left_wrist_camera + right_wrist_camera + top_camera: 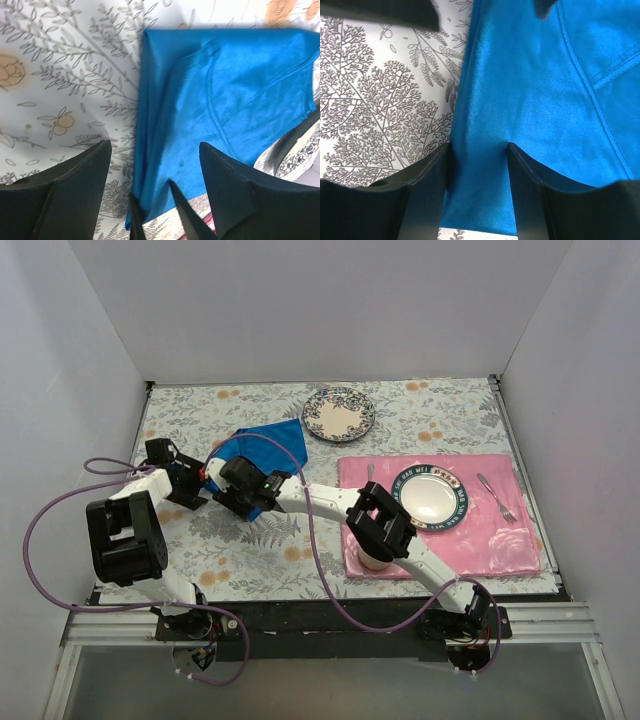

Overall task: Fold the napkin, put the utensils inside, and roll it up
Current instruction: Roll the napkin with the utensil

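Note:
The bright blue napkin (270, 443) lies folded on the flowered tablecloth, left of centre. My right gripper (230, 483) reaches across to its near left edge; in the right wrist view the gripper (479, 146) stands open, its fingers either side of a strip of the napkin (535, 90). My left gripper (207, 474) faces it from the left. It is open (155, 145) and wide over the same edge of the napkin (225, 85), with the right gripper's thin fingertips (186, 212) showing low between its own. A silver fork (497, 497) lies on the pink placemat; another utensil shows at the placemat's left.
A flowered plate (338, 413) sits at the back, just right of the napkin. The pink placemat (500, 540) at the right carries a green-rimmed plate (458, 502). A pale cup (372, 560) stands under the right arm. White walls close three sides.

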Controlling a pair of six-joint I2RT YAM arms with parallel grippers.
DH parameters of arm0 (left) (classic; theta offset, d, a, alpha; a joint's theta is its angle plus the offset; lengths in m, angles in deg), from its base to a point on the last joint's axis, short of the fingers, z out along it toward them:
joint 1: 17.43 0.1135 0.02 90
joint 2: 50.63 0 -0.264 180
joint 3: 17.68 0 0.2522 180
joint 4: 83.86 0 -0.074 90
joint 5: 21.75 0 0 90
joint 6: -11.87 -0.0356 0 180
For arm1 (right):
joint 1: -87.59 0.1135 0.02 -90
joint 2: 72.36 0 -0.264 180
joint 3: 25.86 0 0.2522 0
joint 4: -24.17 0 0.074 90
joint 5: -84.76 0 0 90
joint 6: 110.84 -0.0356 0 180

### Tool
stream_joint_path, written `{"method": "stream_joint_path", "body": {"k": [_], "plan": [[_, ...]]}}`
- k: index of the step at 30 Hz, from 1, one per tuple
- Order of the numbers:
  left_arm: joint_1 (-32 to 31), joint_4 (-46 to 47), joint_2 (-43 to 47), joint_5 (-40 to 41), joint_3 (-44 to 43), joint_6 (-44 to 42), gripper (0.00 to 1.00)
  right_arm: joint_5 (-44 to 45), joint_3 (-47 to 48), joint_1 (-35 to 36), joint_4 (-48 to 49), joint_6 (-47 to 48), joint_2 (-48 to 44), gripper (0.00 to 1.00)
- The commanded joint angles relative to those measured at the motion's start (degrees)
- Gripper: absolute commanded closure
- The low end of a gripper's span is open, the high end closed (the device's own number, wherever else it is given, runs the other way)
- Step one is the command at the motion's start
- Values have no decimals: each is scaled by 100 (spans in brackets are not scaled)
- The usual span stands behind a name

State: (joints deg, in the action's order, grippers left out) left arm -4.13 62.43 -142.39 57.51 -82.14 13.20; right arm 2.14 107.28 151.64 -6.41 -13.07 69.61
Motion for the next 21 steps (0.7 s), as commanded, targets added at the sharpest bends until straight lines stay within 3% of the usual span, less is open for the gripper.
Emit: {"method": "stream_joint_path", "body": {"k": [1,14,21], "plan": [[15,-123,414,11,95,-18,29,-43,-45,-86,56,-205,199,43],[32,-212,520,-50,69,-10,27,185,-177,-95,-181,-241,375,44],[32,-238,274,-217,69,-36,27,45,-204,-95,-199,-267,366,59]]}}
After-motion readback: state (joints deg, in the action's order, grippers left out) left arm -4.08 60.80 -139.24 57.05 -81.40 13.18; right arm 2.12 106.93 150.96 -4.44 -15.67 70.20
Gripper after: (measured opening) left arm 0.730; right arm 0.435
